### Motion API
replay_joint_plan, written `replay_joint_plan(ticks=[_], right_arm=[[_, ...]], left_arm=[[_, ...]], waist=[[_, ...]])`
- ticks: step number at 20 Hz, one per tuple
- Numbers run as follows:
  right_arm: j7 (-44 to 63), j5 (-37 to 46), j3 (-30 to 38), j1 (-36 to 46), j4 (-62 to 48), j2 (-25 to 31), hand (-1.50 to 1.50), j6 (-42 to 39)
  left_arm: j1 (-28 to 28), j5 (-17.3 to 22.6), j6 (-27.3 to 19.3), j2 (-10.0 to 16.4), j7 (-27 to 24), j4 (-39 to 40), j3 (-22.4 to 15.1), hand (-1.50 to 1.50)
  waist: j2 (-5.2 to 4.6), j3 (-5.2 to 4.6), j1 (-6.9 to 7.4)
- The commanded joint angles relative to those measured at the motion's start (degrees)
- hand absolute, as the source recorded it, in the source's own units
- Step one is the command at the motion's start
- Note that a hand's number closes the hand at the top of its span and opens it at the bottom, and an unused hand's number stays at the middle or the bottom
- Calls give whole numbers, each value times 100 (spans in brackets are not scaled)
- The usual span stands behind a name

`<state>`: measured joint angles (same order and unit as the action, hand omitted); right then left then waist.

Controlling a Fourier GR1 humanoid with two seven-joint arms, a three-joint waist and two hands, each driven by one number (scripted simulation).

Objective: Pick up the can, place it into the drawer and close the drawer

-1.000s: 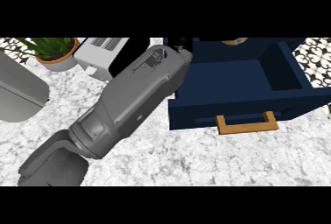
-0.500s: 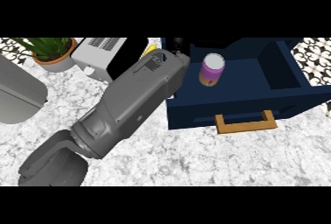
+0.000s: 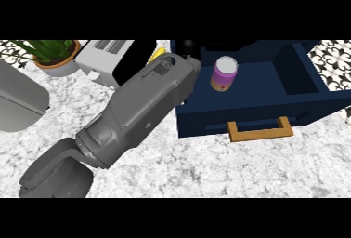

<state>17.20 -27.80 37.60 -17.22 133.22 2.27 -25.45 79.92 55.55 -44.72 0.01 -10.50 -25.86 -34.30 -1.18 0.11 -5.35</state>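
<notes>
A grey forearm [image 3: 144,107] slants up from lower left. The left hand [image 3: 189,47] at its tip is a dark shape at the far left corner of an open navy drawer [image 3: 205,124]; whether it is open or curled, I cannot tell. The purple can [image 3: 224,74] stands upright inside the drawer, just right of the hand and apart from it. Placing looks done and closing remains: push the front in.

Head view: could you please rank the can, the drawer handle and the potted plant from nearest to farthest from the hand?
1. can, in the drawer, just right of the hand.
2. drawer handle, at the front.
3. potted plant, far left.
</notes>
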Motion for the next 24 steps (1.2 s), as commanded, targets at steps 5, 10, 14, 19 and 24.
replay_joint_plan(ticks=[5,10,14,19,24], right_arm=[[-777,1185,-151,348,544,201,-150,-390],[-1118,2230,-572,593,747,177,-150,-468],[-1166,3226,-1030,1283,363,521,-150,-364],[-1386,4819,-2083,1530,229,216,-150,-76],[-1318,6343,-3071,2216,-414,236,-150,436]], left_arm=[[-255,304,-164,-1,-589,-380,-126,-150],[66,340,21,-1,-642,-78,-24,-150],[130,442,-118,-1,-723,-209,-49,-150],[281,551,-91,-1,-424,-293,36,-150],[171,499,-15,-1,-432,-235,113,-150]], waist=[[8,-3,80],[0,-4,189],[1,-5,328],[48,-7,435],[54,-13,553]])
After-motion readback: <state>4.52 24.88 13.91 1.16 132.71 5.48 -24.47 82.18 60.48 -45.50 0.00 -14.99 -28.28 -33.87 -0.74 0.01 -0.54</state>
